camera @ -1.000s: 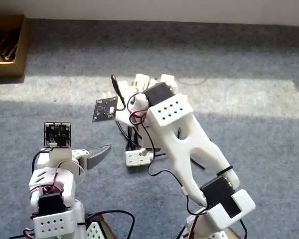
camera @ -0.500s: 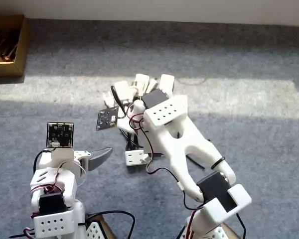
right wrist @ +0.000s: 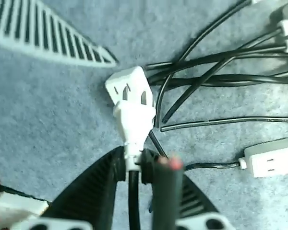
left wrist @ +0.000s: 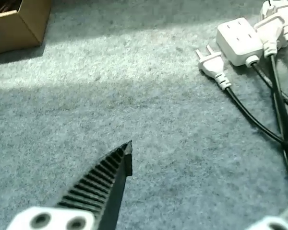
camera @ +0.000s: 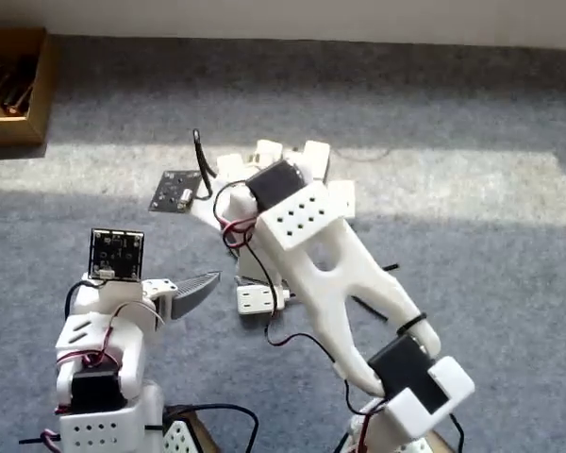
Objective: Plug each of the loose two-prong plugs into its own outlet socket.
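1. No text, label, brand, number or sign can be read in any view.
2. The two-prong plug (right wrist: 134, 122) and the outlet block (right wrist: 273, 160) are plain white plastic; any moulded marks are too small to tell.
3. Any print on the circuit board (camera: 116, 253) at the left arm's wrist is too small to read.

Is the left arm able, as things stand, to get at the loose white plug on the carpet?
Probably yes: only bare carpet lies between the left gripper and the loose plug, and nothing covers the plug.

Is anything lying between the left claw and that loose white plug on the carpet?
Nothing visible: only bare carpet lies between the left gripper and the loose plug. Its black cord runs off sideways, clear of that path.
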{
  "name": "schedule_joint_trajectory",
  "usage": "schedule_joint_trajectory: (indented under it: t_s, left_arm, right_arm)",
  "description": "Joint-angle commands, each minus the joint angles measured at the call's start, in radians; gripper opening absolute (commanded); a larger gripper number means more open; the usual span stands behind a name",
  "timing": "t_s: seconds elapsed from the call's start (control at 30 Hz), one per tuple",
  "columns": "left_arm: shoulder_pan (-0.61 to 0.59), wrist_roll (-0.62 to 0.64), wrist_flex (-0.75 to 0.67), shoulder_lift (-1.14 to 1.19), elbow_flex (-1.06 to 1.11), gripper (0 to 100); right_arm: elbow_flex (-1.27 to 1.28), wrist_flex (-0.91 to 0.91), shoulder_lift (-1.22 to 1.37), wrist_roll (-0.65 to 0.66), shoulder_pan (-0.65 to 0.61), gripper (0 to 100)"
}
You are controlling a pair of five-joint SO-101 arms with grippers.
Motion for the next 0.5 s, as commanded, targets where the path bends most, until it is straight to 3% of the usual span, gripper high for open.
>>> schedule_joint_trajectory:
  t_s: [0.0, 0.23, 0.47]
  left_arm:
    - [0.041, 0.011, 0.002, -0.005, -0.062, 51]
    - [0.045, 0.011, 0.002, -0.007, -0.064, 51]
    - [0.047, 0.011, 0.008, -0.007, -0.061, 51]
  right_arm:
    - [0.076, -0.059, -0.165, -0.137, -0.067, 0.5]
    - [0.309, -0.108, -0.354, -0.189, -0.142, 0.5]
    - [0.326, -0.110, -0.360, -0.215, -0.137, 0.5]
